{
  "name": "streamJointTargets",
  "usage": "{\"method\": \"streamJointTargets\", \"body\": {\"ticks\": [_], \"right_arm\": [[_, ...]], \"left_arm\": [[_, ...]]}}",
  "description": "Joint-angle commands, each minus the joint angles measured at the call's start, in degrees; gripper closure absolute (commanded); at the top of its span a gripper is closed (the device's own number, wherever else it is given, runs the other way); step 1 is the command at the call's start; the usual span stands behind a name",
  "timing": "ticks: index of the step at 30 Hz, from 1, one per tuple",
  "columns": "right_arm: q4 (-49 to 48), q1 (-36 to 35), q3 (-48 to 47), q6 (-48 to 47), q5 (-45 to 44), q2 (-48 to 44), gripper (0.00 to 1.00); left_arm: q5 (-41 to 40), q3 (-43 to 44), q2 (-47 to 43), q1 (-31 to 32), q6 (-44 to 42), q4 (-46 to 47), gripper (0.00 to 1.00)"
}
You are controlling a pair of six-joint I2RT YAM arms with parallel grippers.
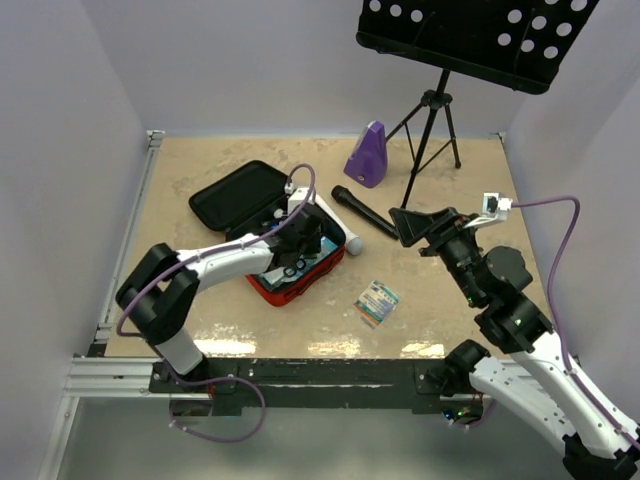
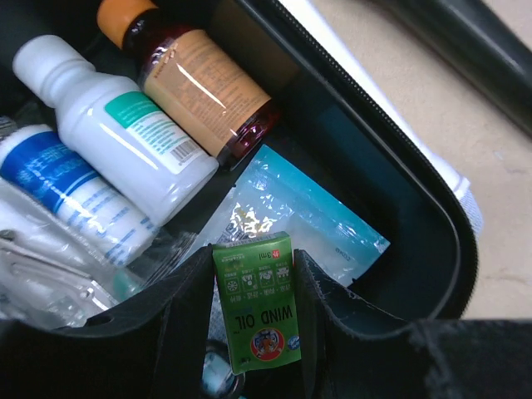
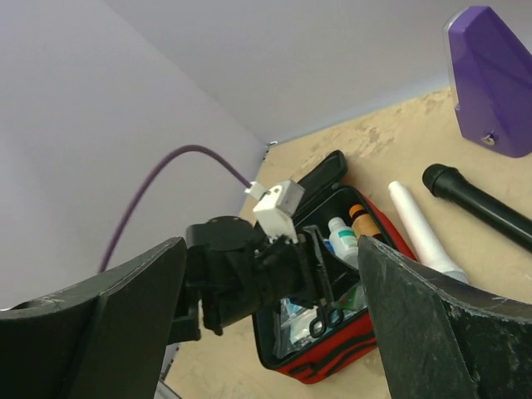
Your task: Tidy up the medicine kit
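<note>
Green box pinched over medicine kit

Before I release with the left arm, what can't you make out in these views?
- Left wrist view: the left gripper hides the lower end of the green Wind Oil box, so whether it touches the lining of the medicine kit is unclear.
- Left wrist view: glare blurs the brown bottle label.
- Top view: the same gripper covers most of the kit's contents.
- Top view: the packet on the table is too small to read.
</note>
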State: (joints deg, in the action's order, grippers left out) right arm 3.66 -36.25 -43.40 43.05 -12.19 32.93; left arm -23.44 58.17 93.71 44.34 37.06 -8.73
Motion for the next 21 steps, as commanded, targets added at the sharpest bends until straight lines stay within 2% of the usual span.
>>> {"method": "streamJointTargets", "body": {"ticks": [1,5,12,21], "right_arm": [[-2.3,0.0,1.2,-0.2,1.2,-1.1,0.12],[-2.4,0.0,2.3,0.1,1.6,-0.9,0.12],[-3.3,0.1,3.4,-1.3,2.4,1.5,0.12],[-3.3,0.0,1.7,-3.7,0.6,2.5,0.12]], "left_arm": [[-0.1,5.5,4.3,-0.3,0.2,1.9,0.64],[-0.6,7.3,6.6,-0.3,-6.3,3.0,0.65],[-0.5,14.8,11.6,-0.3,-19.5,0.7,0.6],[0.9,16.7,13.5,-0.4,-30.8,-1.6,0.55]]}}
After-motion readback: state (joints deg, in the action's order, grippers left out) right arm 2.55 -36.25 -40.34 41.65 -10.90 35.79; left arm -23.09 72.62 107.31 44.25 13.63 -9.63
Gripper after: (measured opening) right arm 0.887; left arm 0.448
